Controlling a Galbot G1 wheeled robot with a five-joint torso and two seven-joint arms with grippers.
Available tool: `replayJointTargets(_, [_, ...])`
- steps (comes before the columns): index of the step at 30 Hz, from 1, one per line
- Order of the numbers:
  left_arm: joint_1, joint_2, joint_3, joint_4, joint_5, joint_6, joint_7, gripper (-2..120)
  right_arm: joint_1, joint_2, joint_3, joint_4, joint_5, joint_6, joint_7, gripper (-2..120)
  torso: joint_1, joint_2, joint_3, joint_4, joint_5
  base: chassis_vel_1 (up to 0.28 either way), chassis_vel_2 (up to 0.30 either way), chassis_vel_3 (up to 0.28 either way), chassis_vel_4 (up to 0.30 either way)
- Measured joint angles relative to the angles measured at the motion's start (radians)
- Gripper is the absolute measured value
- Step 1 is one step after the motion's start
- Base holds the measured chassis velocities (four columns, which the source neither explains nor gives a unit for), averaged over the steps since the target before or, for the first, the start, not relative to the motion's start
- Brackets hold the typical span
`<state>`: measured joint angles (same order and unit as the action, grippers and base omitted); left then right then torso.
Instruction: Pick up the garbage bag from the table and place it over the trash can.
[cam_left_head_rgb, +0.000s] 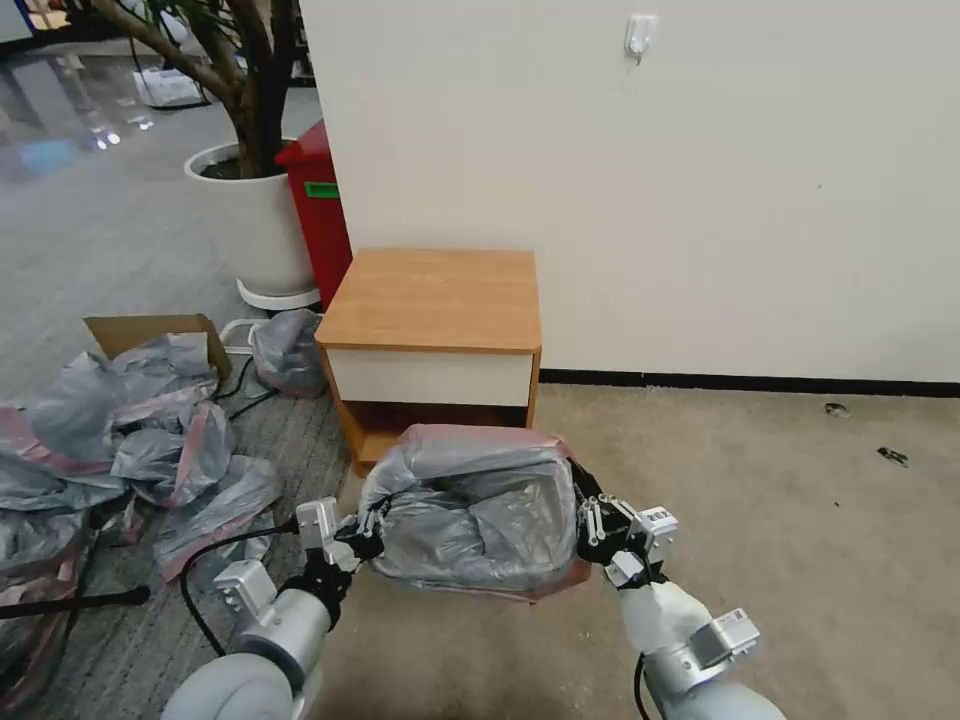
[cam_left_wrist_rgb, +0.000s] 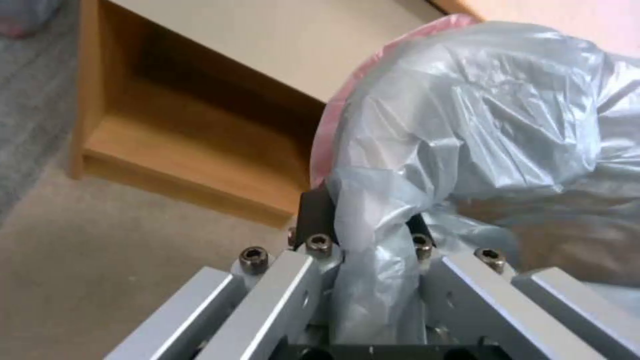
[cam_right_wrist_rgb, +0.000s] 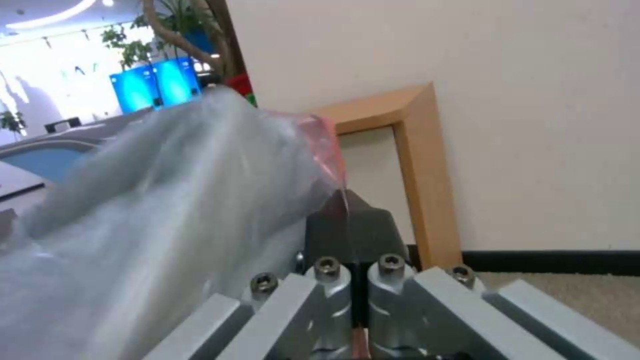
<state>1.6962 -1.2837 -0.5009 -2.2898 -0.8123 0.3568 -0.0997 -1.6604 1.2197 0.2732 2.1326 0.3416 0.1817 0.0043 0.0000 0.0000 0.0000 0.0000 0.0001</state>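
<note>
Gripping the garbage bag at 9 o'clock with left end effector, at 3 o'clock with right end effector, both clamped; stretched before the bench.

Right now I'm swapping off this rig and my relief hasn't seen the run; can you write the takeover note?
Left gripper: shut on the garbage bag, pinching its left edge.
Right gripper: shut on the bag's pink-banded rim at the right.
The bag hangs stretched between both grippers, low in front of the table, whose top is bare.
Done: bag picked up and spread.
The trash can is hidden by the bag, so I cannot tell whether the rim is seated.
Left: confirm the bag sits over the can, then release.
</note>
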Motion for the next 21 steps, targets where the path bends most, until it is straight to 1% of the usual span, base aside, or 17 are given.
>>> replayJointTargets(8, [0.009,-0.009,0.001,-0.017,-0.083,0.009,-0.005,4,0.026,0.000,0.004,-0.053,-0.001,-0.001,0.011,0,0.000,0.000,0.000,0.0000,-0.0001,0.000,0.000,0.000,0.000])
replayJointTargets(10, [0.010,-0.014,0.002,-0.022,-0.118,0.014,-0.010,4,0.039,0.005,0.003,-0.089,-0.019,0.003,0.014,0,0.000,0.000,0.000,0.0000,0.0000,0.000,0.000,0.000,0.000])
replayJointTargets(11, [0.010,-0.014,0.002,-0.022,-0.118,0.014,-0.010,4,0.039,0.005,0.003,-0.089,-0.019,0.003,0.014,0,0.000,0.000,0.000,0.0000,0.0000,0.000,0.000,0.000,0.000])
replayJointTargets(16, [0.009,-0.021,0.010,-0.033,-0.153,0.022,-0.011,4,0.071,0.018,-0.001,-0.165,-0.066,0.012,0.025,0,0.000,0.000,0.000,0.0000,0.0000,0.000,0.000,0.000,0.000])
replayJointTargets(21, [0.005,-0.023,0.010,-0.037,-0.182,0.028,-0.011,7,0.096,0.025,-0.004,-0.216,-0.087,0.011,0.034,0,0.000,0.000,0.000,0.0000,0.0000,0.000,0.000,0.000,0.000])
